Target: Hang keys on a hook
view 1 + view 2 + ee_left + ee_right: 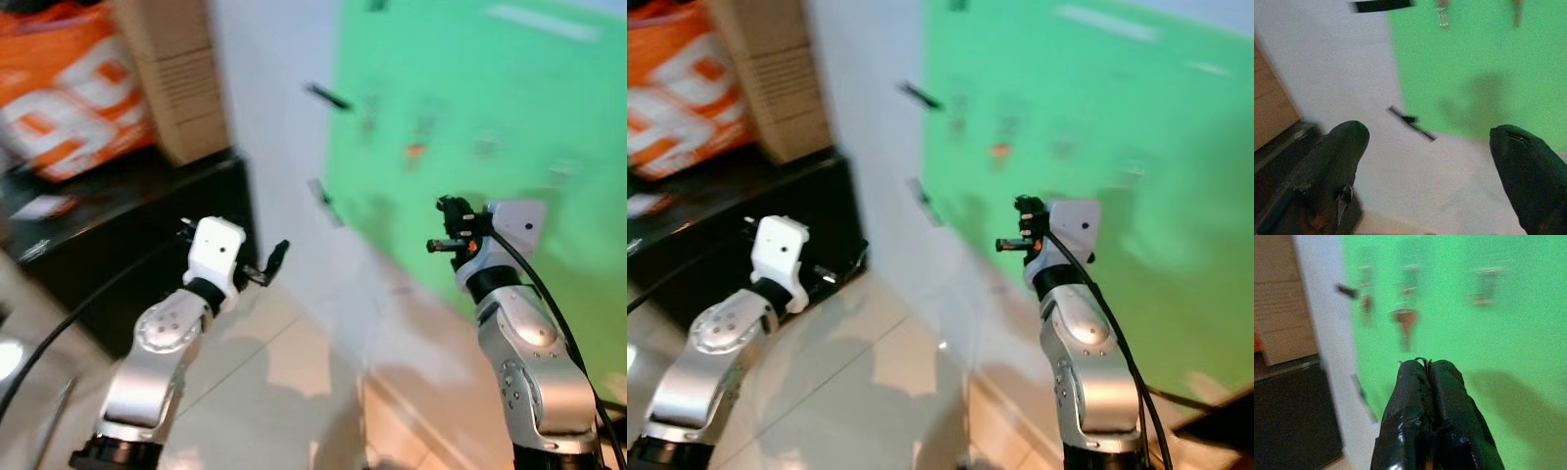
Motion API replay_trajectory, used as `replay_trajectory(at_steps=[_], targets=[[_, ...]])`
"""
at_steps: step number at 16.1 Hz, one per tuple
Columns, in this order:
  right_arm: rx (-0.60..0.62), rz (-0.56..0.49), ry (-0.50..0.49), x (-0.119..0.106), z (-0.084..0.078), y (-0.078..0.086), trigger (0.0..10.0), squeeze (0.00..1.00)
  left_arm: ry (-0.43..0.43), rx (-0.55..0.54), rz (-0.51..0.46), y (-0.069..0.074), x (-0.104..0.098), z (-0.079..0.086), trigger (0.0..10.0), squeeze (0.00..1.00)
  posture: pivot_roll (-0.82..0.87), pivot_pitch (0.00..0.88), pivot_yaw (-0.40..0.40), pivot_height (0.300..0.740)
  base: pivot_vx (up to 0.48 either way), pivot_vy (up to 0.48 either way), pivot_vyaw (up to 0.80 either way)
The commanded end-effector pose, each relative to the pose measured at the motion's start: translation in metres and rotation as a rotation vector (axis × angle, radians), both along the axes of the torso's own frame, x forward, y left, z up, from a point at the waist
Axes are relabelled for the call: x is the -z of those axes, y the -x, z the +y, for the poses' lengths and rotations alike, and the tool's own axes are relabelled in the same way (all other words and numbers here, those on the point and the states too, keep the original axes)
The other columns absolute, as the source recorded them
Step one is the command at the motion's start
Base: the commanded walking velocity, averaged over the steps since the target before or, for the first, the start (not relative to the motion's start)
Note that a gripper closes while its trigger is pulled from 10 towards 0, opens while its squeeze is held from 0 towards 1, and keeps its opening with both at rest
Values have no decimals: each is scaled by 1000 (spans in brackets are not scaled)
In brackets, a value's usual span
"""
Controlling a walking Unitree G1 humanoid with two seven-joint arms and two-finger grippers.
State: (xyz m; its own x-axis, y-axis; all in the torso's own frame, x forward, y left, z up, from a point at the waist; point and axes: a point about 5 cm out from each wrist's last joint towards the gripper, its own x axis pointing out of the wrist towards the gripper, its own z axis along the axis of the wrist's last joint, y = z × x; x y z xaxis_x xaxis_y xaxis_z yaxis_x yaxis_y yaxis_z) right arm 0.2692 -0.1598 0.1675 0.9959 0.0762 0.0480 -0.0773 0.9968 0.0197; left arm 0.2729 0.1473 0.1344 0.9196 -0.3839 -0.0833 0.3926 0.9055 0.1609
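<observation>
A reddish-brown key (1404, 325) is seen hanging on the green board (1508, 342). The right hand (1427, 366) is pressed closed, a thin wire loop between its tips; the left hand (1425, 142) is spread wide, empty.

This looks like a home entry or storage corner set up for recording. A bright green sheet (470, 147) is fixed to a white wall (265, 88) with strips of dark tape (327, 96), and small hooks (1488, 281) stand out from it, two with keys hanging down. To the left a black cabinet (147, 225) carries a cardboard box (176, 78) and an orange and white bag (69, 93). The floor (274, 382) is pale glossy tile.
</observation>
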Motion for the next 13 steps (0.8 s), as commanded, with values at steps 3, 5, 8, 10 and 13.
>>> replay_trajectory(at_steps=[3, 5, 8, 10, 13], targets=[[-50, -12, -12, -1, 4, 4, 10000, 0, 4, 41, -6, 0, -4, -5, 10000, 0, -22, 0, 42, 740, 286, 0, -477], [-83, -20, -8, -2, 8, 5, 10000, 0, 1, 42, -7, 0, -5, -4, 10000, 0, -15, 0, 40, 740, 264, 0, 0], [-142, -30, -12, -4, 14, 6, 10000, 0, -16, 65, 5, 4, -3, -3, 10000, 0, -11, 0, 39, 740, 0, 0, 0], [-154, -33, -12, -5, 15, 5, 10000, 0, -16, 80, 14, 6, -3, -3, 10000, 0, -3, 0, 36, 740, 0, 0, 0], [-183, -45, -27, -10, 19, 0, 10000, 0, -36, 178, 60, 12, -1, -5, 10000, 0, 5, 0, 32, 740, 0, 0, 0]])
